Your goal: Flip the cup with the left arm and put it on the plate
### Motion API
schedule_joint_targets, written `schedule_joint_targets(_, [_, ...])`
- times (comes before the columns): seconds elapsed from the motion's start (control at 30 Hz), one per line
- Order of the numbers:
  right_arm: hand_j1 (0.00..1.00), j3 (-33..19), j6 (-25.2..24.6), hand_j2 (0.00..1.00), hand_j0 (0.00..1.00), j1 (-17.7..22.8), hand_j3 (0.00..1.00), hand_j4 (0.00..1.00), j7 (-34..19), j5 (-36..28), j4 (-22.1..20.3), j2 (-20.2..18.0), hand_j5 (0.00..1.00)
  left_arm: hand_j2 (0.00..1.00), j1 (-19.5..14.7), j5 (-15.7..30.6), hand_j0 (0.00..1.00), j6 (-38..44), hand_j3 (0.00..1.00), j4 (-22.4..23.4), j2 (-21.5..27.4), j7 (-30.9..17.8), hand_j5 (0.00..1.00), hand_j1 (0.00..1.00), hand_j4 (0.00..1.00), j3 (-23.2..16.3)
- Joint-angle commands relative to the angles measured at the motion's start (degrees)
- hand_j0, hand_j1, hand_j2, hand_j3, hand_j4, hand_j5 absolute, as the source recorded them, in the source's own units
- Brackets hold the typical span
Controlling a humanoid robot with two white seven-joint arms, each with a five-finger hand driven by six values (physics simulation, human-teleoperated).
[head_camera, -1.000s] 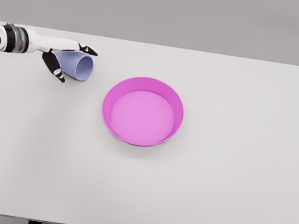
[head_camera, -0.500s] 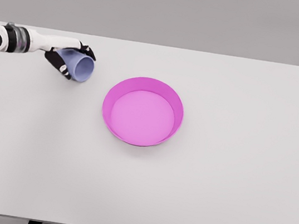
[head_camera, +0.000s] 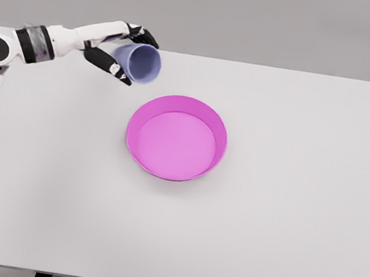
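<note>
At the far left of the scene, the white left arm [head_camera: 46, 44] was seen reaching in from the left edge, stretched rightward over the far part of the white table [head_camera: 280, 250]. At its end, the left hand [head_camera: 118, 52] was wrapped around the pale blue cup [head_camera: 139, 62], with dark fingers [head_camera: 105, 64] curled along the near side of the cup and another dark digit laid over its far side, so that the cup was gripped between them. The cup was held on its side, tilted, with its open mouth turned toward the right and slightly toward the near side; it appeared raised clear of the table surface near the far edge, though contact could not be ruled out with certainty. Just to the right of the cup and nearer to the viewer, the magenta plate [head_camera: 221, 138] was set on the table, round with a raised rim, and nothing was seen lying in it. The cup was located beyond the plate's far-left rim, near to it but apart from it
</note>
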State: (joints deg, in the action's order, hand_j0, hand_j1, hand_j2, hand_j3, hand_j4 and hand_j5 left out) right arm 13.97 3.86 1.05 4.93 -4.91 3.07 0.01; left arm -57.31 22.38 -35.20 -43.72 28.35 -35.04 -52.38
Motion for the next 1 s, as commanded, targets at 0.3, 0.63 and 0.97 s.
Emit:
schedule_joint_targets(0.3, [1.00,0.0,0.0,1.00,1.00,0.0,1.00,1.00,0.0,0.0,0.0,0.0,1.00,0.60,4.5,20.6,0.60,0.2,0.60,-15.3,5.0,0.0,0.60,0.60,0.60,0.9])
schedule_joint_targets(0.63, [1.00,0.0,0.0,1.00,1.00,0.0,1.00,1.00,0.0,0.0,0.0,0.0,1.00,0.61,11.2,38.4,0.61,13.8,0.61,-31.4,10.2,0.0,0.61,0.61,0.61,0.1])
schedule_joint_targets(0.97, [1.00,0.0,0.0,1.00,1.00,0.0,1.00,1.00,0.0,0.0,0.0,0.0,1.00,0.62,16.6,45.9,0.62,19.6,0.62,-38.7,8.1,0.0,0.62,0.62,0.62,-0.1])
